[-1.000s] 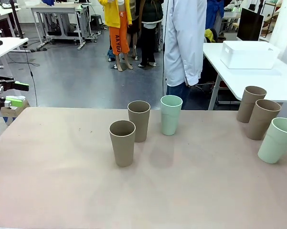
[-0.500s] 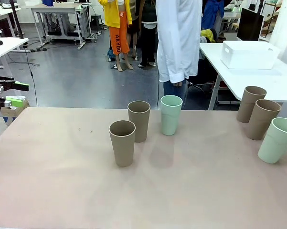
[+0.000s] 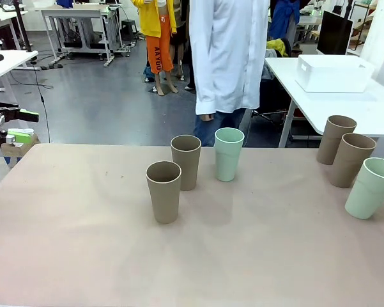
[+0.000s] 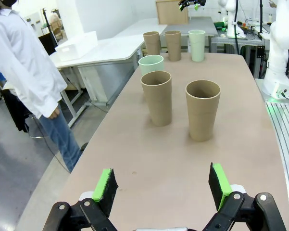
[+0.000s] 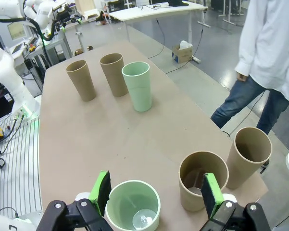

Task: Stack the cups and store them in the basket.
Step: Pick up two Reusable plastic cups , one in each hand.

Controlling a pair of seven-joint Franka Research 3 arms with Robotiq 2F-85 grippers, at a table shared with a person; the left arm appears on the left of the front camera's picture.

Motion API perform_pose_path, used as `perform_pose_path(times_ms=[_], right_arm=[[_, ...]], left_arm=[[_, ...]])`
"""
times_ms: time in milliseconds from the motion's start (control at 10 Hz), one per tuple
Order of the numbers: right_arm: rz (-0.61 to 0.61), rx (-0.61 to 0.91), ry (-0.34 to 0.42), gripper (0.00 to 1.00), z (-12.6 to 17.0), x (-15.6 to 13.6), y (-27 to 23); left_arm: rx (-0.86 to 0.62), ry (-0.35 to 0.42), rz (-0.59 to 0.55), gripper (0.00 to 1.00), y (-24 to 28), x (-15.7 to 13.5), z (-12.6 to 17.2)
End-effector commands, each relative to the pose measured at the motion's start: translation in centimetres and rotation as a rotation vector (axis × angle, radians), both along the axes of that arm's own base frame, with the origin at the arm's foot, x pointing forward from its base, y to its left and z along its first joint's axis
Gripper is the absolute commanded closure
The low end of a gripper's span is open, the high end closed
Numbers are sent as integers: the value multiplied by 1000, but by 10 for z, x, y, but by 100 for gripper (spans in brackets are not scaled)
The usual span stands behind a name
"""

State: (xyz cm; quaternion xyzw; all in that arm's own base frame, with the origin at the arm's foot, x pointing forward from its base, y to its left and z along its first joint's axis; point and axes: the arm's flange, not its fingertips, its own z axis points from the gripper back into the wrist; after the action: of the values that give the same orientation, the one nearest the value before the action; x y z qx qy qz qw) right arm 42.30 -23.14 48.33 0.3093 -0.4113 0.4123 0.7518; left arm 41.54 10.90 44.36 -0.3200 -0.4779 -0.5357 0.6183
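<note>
Three cups stand upright mid-table: a brown cup [image 3: 163, 190], a brown cup [image 3: 186, 161] behind it and a mint cup [image 3: 229, 153]. Three more stand at the right edge: brown [image 3: 335, 139], brown [image 3: 351, 158], mint [image 3: 369, 187]. The white basket [image 3: 334, 72] sits on a separate table at the back right. My left gripper [image 4: 162, 187] is open over the table's left end, well short of the nearest brown cup [image 4: 202, 115]. My right gripper [image 5: 156, 195] is open above the right-edge mint cup [image 5: 132, 211], touching nothing.
A person in a white shirt [image 3: 227, 57] stands just beyond the table's far edge, behind the middle cups. The basket's table [image 3: 370, 109] lies past a gap at the right. Bare tabletop [image 3: 83, 224] stretches in front and to the left.
The person in the white shirt has walked leftwards along the far edge. The cups and both grippers have stayed where they were.
</note>
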Motion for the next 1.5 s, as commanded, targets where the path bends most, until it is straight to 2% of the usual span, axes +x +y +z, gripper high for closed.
perform_pose_path(times_ms=[0,1400], right_arm=[[0,0,-6,0,1,1,1],[0,0,-6,0,1,1,1]], left_arm=[[-1,-4,0,0,-1,0,1],[-1,-4,0,0,-1,0,1]])
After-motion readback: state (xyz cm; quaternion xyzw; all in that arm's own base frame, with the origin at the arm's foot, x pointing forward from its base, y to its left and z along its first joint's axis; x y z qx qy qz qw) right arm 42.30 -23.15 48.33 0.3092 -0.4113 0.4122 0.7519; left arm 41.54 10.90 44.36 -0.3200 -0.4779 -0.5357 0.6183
